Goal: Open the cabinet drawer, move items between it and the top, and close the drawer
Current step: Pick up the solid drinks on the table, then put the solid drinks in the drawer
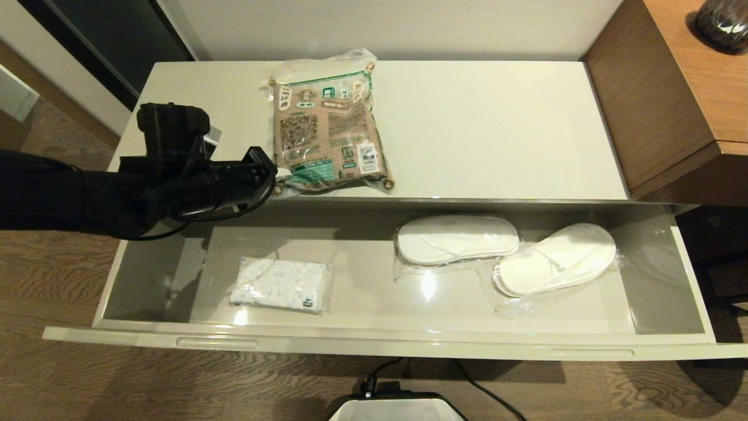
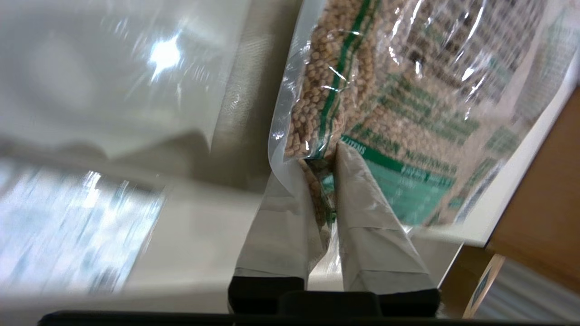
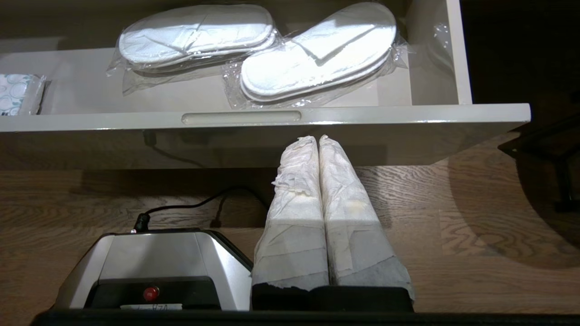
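The left gripper [image 2: 324, 158] pinches the near corner of the flat brown-and-green printed pouch [image 1: 328, 131] lying on the glossy cream-white cabinet top [image 1: 497, 128]. Wrapped white slippers [image 1: 505, 251] and a tissue pack [image 1: 279, 285] lie in the open drawer [image 1: 374, 342]. The right gripper [image 3: 318, 139], fingers clenched empty, hangs below its front.

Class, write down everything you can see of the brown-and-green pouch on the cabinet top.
The pouch is a flat clear-plastic bag with brown-and-green print and pale pellets inside. It lies on the glossy white cabinet top, with its near end at the front edge above the open drawer. The left end effector is shut on its near left corner, with the pads pinching the clear edge. Nothing else touches it.
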`<state>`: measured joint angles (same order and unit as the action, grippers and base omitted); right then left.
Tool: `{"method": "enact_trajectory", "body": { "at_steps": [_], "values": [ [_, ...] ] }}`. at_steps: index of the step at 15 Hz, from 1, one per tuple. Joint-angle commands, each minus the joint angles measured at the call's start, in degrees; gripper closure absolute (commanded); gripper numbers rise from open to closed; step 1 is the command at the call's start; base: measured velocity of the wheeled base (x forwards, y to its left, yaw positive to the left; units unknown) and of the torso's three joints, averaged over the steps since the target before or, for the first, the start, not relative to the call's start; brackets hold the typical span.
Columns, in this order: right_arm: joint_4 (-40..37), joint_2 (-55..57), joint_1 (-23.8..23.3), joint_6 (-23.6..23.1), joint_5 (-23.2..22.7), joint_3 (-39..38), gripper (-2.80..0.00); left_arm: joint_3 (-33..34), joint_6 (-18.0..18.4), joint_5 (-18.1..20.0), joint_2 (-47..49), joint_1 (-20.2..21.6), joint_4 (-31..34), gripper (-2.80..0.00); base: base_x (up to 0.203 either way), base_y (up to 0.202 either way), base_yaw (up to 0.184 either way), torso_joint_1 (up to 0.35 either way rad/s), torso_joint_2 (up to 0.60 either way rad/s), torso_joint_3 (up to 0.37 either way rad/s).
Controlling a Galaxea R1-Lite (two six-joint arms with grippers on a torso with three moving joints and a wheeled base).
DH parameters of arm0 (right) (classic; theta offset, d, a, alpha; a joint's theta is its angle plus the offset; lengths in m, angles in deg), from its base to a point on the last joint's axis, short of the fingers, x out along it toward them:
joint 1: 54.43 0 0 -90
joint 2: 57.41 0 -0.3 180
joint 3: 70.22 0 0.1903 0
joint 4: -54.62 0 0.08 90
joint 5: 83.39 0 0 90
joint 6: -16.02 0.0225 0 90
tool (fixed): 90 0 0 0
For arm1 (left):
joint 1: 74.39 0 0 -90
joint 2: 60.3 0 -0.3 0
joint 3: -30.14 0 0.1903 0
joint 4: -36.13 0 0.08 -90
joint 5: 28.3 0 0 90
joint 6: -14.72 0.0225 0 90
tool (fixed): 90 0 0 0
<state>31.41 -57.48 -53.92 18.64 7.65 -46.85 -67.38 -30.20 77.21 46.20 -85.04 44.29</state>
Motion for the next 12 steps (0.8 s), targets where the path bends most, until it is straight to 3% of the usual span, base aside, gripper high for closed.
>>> {"method": "enact_trajectory", "body": {
  "at_steps": [1,5,12],
  "values": [
    [0.0,-1.0,0.0,0.0,0.0,-0.1,0.00,3.1,-0.3,0.6,-10.7,0.0,0.8,0.00,0.000,0.000,0.000,0.000,0.00,0.000],
    [0.0,-1.0,0.0,0.0,0.0,-0.1,0.00,7.4,-0.4,0.9,-21.3,0.0,6.6,0.00,0.000,0.000,0.000,0.000,0.00,0.000],
    [0.0,-1.0,0.0,0.0,0.0,-0.1,0.00,6.6,-0.2,6.7,-40.5,-0.5,25.7,0.00,0.000,0.000,0.000,0.000,0.00,0.000]
  ]
}}
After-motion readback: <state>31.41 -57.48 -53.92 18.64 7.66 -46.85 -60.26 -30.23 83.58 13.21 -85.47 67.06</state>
